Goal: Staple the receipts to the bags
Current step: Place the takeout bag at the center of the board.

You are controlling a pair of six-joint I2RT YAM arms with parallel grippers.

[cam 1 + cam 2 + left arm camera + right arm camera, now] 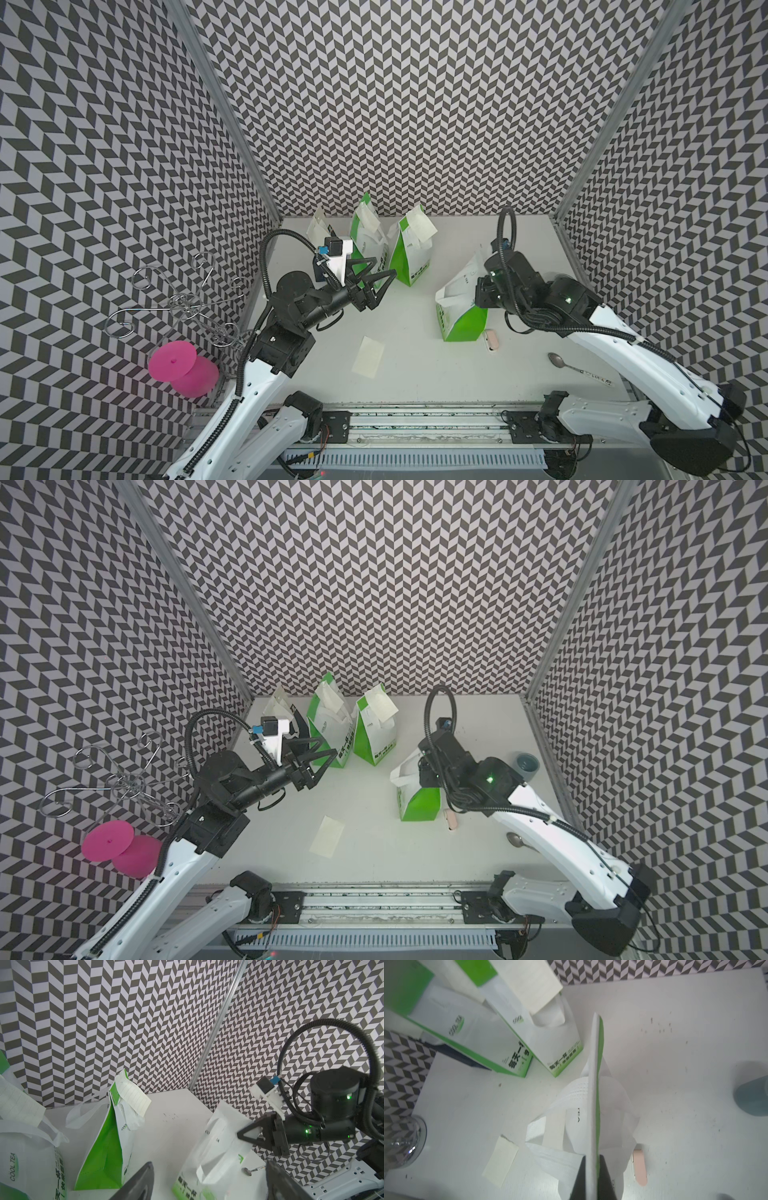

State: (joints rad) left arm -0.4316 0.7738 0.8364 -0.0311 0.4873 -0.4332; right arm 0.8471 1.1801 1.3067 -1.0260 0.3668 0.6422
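Right gripper [593, 1160] is clamped on the folded top edge of the nearest green bag [455, 293]. The right wrist view shows its two dark fingers pressed flat against either side of the paper. That bag stands upright on the white table [415, 374], on the right arm's side, with its white strap handles [548, 1132] hanging loose below the rim. The left gripper [384, 268] hangs above the table with its jaws spread wide and nothing between them. Its tips point toward the first rear green bag [368, 249], which stands just beside the second rear green bag [409, 259] near the back wall. The first bag's receipt [368, 218] sits at that bag's top, and the second bag's receipt [422, 226] folds over the top of its own bag. A fourth bag [279, 704] stands in the back corner, mostly hidden behind the left wrist. One loose receipt [368, 356] lies flat on the table between the two arms, well apart from the nearest green bag. The pinkish stapler [491, 338] lies just beside that bag's base. A spoon [559, 360] rests nearer the front edge, and a grey-blue cup [527, 764] stands by the right wall.
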